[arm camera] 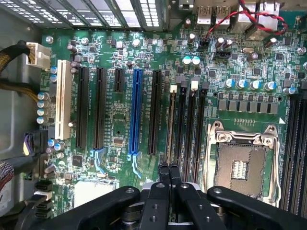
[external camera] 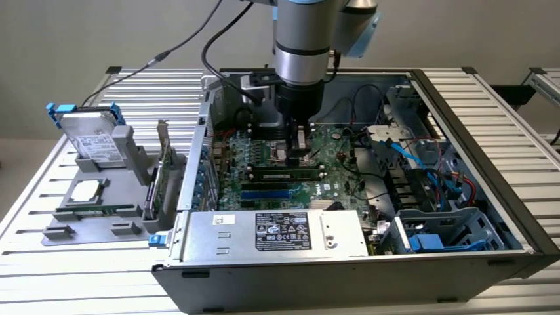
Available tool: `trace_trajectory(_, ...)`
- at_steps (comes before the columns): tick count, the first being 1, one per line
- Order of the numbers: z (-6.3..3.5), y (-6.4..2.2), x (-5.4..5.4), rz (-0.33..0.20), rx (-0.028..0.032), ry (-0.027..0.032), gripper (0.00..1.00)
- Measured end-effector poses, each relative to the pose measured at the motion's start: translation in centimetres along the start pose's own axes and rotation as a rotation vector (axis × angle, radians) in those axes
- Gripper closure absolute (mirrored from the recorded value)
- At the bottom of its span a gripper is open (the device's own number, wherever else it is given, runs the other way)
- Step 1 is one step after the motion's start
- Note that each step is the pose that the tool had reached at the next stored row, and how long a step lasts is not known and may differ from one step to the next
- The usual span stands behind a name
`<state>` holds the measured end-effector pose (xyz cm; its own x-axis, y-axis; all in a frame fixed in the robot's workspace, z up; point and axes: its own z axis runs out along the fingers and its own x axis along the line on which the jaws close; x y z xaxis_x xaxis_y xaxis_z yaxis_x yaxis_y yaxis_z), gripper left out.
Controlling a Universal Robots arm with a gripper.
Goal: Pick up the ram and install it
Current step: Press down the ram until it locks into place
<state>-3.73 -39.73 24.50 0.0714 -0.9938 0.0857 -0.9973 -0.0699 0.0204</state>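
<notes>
Parts tray [external camera: 96, 226]: grey holder on the table at the exterior view's left, outside the case; a hard drive [external camera: 88, 134] stands at its back, a small chip [external camera: 85, 191] lies in it.
Expansion card [external camera: 162, 170]: upright, green, in the tray, at its right side.
Computer case [external camera: 350, 282]: open, motherboard [external camera: 262, 164] exposed; power supply [external camera: 280, 233] along the near edge.
Gripper [arm camera: 169, 167]: fingers pressed together, nothing between them, hanging low over the board.
Ram [arm camera: 171, 122]: seated edge-up in the first memory slot, just beside the empty black slots [arm camera: 192, 124].
Key relation: the ram's near end lies directly under the fingertips; its long axis runs straight away from them, parallel to the blue slot [arm camera: 136, 112].
CPU socket [arm camera: 242, 165]: empty, beyond the memory slots.
</notes>
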Motion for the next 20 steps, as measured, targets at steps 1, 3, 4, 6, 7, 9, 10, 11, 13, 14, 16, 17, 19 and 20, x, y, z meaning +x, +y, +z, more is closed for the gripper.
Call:
trace_trajectory(1, -0.15, 0.01, 0.01, -0.012, 0.0010, 0.0003, 0.90)
trace_trajectory(3, -0.45, 0.02, 0.04, -0.038, 0.0033, 0.0007, 0.90)
trace_trajectory(4, -0.57, 0.02, 0.05, -0.051, 0.0045, 0.0010, 0.90)
trace_trajectory(6, -0.76, 0.02, 0.06, -0.081, 0.0070, 0.0016, 0.90)
trace_trajectory(7, -0.84, 0.03, 0.07, -0.098, 0.0084, 0.0021, 0.90)
trace_trajectory(9, -0.94, 0.03, 0.08, -0.134, 0.0116, 0.0027, 0.90)
trace_trajectory(10, -0.95, 0.03, 0.08, -0.151, 0.0132, 0.0028, 0.90)
trace_trajectory(11, -0.95, 0.03, 0.08, -0.170, 0.0149, 0.0031, 0.90)
trace_trajectory(13, -0.97, 0.03, 0.08, -0.207, 0.0178, 0.0041, 0.90)
trace_trajectory(14, -0.97, 0.03, 0.08, -0.225, 0.0194, 0.0045, 0.90)
trace_trajectory(16, -0.97, 0.03, 0.08, -0.261, 0.0225, 0.0052, 0.90)
trace_trajectory(17, -0.97, 0.03, 0.08, -0.278, 0.0240, 0.0057, 0.90)
trace_trajectory(19, -0.97, 0.04, 0.08, -0.315, 0.0270, 0.0070, 0.90)
trace_trajectory(20, -0.97, 0.04, 0.08, -0.334, 0.0284, 0.0080, 0.90)
